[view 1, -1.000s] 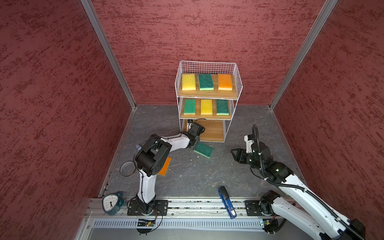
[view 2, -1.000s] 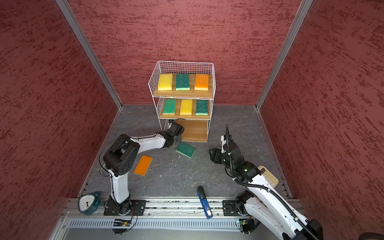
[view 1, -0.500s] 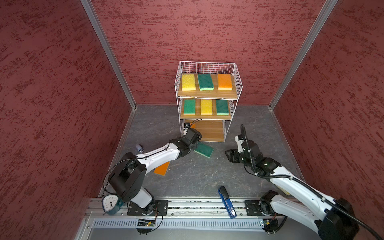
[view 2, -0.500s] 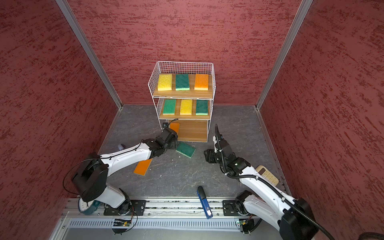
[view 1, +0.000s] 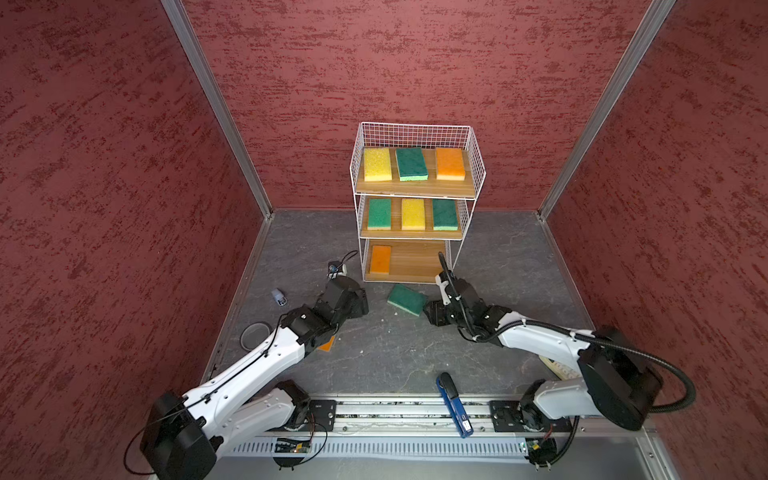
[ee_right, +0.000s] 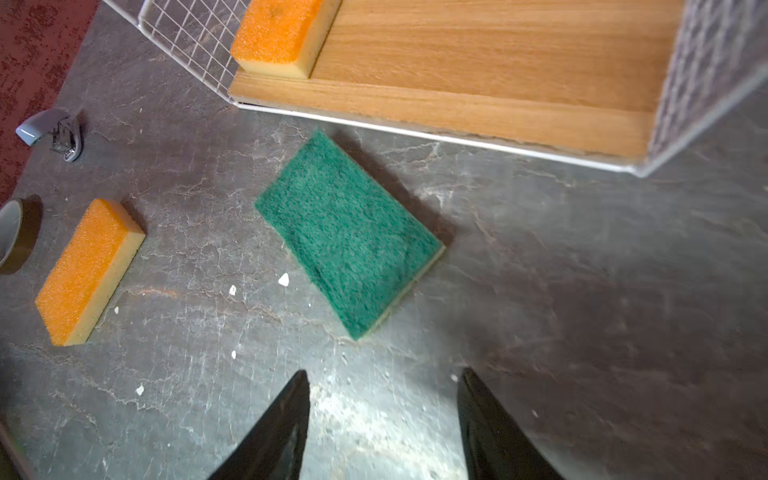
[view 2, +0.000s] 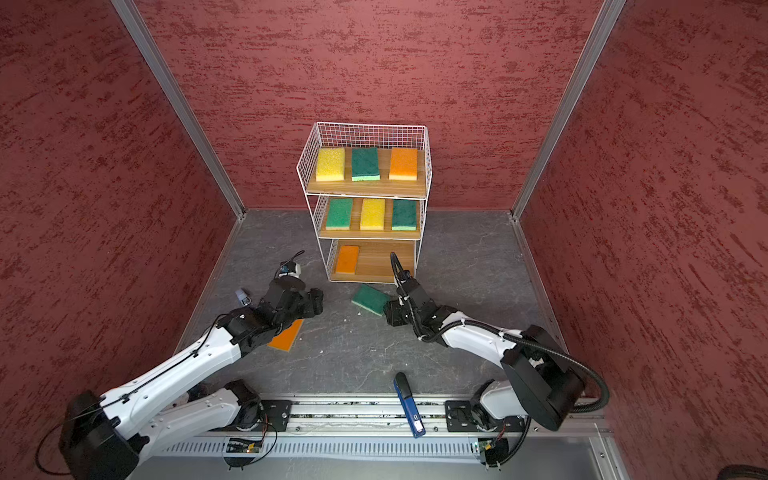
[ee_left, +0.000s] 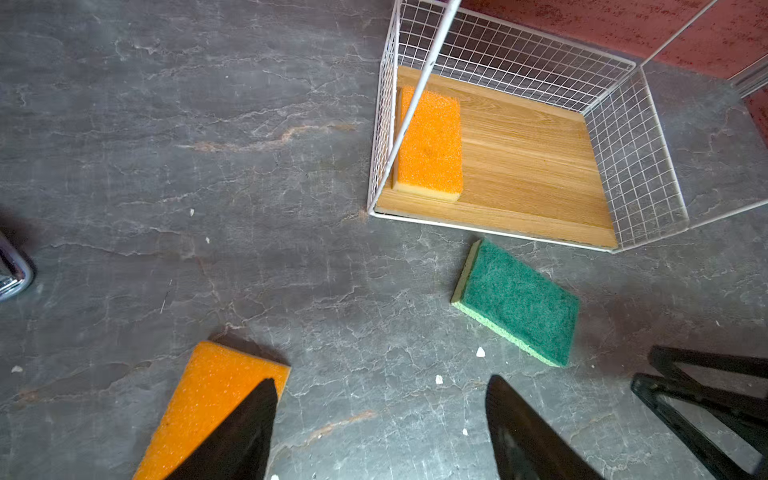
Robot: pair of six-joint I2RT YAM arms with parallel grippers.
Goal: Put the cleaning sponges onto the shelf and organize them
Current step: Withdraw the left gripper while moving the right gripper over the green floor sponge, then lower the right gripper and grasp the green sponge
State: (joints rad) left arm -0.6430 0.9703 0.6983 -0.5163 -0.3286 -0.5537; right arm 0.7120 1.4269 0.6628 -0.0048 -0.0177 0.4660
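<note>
Sponges (view 1: 411, 163) on the shelf (view 1: 415, 135) now number seven: the left tool (ee_left: 380, 380), open and empty, has withdrawn from the bottom tier (view 1: 417, 259), while the right tool (ee_right: 385, 371), likewise agape and empty, nears the green sponge (ee_right: 347, 232) on the counter (view 1: 395, 345).

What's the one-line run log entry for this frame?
shelf: seven sponges placed | floor: green sponge, orange sponge | left gripper: open, empty | right gripper: open, empty
</note>
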